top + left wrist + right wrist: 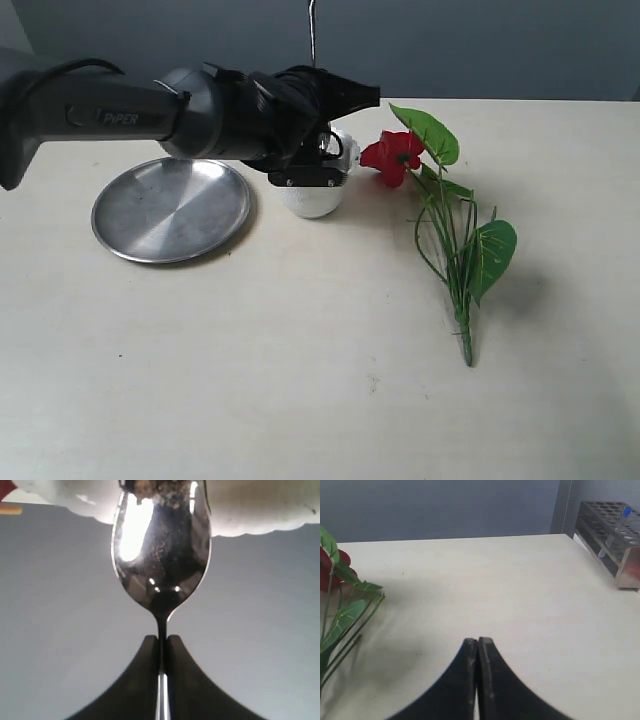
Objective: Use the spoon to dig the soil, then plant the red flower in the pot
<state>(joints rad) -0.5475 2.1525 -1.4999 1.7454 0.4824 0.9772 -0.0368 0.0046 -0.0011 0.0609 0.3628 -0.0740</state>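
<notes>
My left gripper (161,641) is shut on the neck of the silver spoon (160,555). The spoon's bowl reaches the scalloped rim of the white pot (250,515), and dark crumbs of soil (167,497) cling near its tip. In the exterior view the left arm (250,115) covers most of the pot (312,200), and the spoon handle (313,35) sticks up above it. The soil inside the pot is hidden. The red flower (393,155) lies on the table right of the pot, stems toward the front. My right gripper (478,641) is shut and empty, right of the flower (332,562).
A round steel plate (172,208) lies left of the pot. A metal test-tube rack (615,530) stands at the table's far right edge. The flower's green leaves (490,255) spread over the table's right middle.
</notes>
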